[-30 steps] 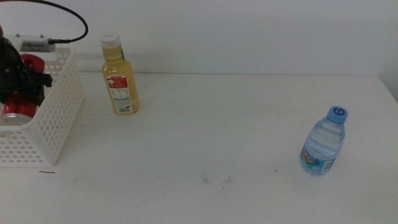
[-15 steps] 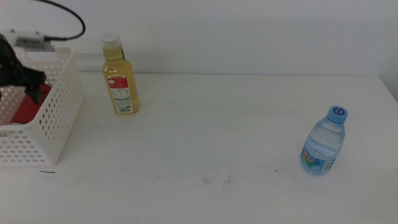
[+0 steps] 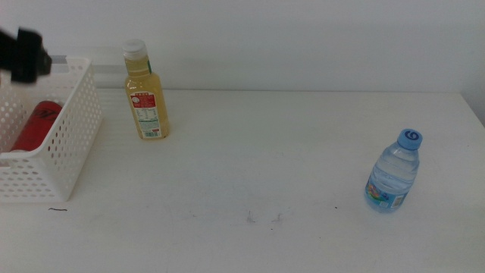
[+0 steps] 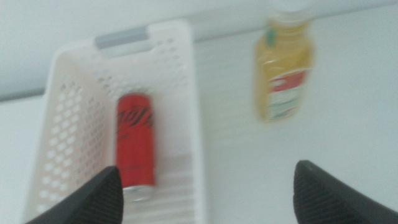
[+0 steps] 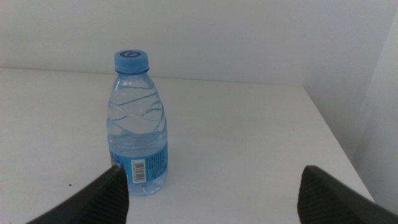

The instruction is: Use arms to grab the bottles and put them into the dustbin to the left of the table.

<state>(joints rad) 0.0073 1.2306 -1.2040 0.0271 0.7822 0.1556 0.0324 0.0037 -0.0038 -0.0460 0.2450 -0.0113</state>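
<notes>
Left fingers [image 4: 205, 186] spread empty, rising off white perforated basket [image 3: 76, 144] | red soda can [image 4: 135, 146] lying released inside | right fingers [image 5: 211, 186] waiting open | juice bottle [image 3: 145, 95] pending

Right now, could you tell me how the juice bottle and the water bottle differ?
The juice bottle holds yellow liquid under a white cap; the water bottle is clear with a blue cap. The juice bottle looks taller and slimmer, the water bottle shorter and rounder. The juice bottle stands near the dustbin, where a red can already lies; the water bottle stands far across the table, before the right gripper. Both stand upright, capped, outside the dustbin.
</notes>
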